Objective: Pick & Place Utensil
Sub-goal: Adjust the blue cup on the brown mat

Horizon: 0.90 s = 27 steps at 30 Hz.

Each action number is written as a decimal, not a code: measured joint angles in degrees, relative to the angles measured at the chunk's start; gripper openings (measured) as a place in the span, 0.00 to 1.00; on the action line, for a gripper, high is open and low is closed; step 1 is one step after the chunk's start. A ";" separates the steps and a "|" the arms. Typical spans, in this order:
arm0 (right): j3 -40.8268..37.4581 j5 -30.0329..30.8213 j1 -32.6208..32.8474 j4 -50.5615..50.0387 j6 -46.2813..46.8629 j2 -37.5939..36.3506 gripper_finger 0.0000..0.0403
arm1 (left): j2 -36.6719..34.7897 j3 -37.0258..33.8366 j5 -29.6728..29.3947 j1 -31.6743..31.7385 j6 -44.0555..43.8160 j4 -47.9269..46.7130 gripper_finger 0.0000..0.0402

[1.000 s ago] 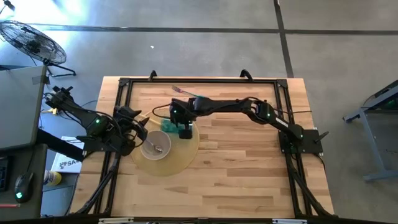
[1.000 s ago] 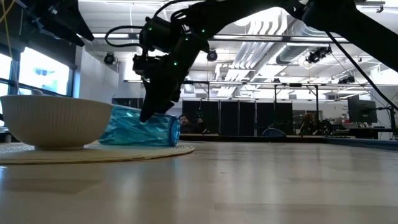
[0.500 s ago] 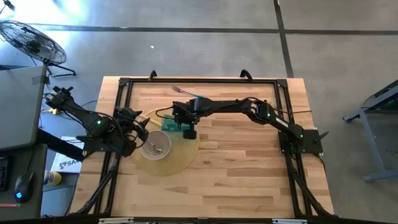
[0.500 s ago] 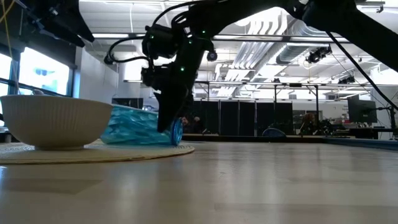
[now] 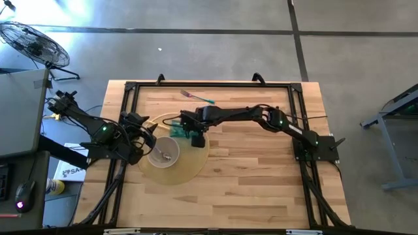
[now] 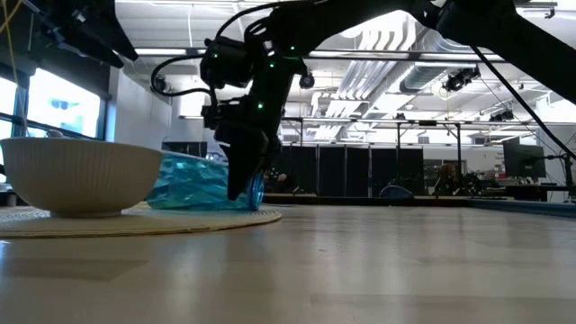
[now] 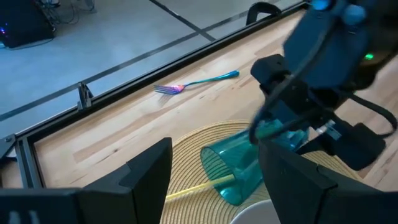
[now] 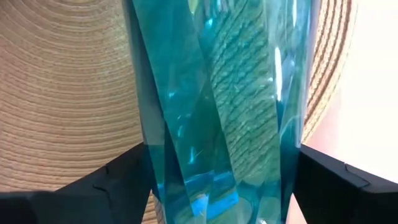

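1. Fork lay flat on the bare wood beyond the far edge of the placemat, well apart from both grippers and untouched.
2. Right gripper was over the placemat's far part, its fingers closed on either side of the blue tumbler, which lay on its side. The tumbler was clamped.
3. Judged step: securing the tumbler before the fork. The fingers should hold squarely across its faceted wall. The clear plastic looked slick, so an off-centre pinch could roll it toward the bowl.
4. Left gripper waited at the placemat's left edge, fingers apart and empty.
5. Count: one fork, one tumbler, one bowl, one placemat, two grippers.
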 joint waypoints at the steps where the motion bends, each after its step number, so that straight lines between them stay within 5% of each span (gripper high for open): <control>1: 0.00 0.52 0.37 -0.01 0.05 -0.03 0.77 | 0.00 0.00 0.01 0.00 0.01 -0.10 0.58; 16: -4.71 8.38 2.20 -3.55 2.90 -3.82 0.77 | -0.07 -0.02 1.25 -0.02 -0.01 -0.79 0.58; 22: -21.83 10.01 2.31 6.19 5.27 -16.12 0.77 | -0.09 -0.02 0.54 -0.02 -0.01 -0.86 0.58; 27: -45.31 6.38 2.48 32.06 7.71 -31.07 0.77 | -0.07 -0.02 -1.37 -0.02 -0.01 -0.15 0.58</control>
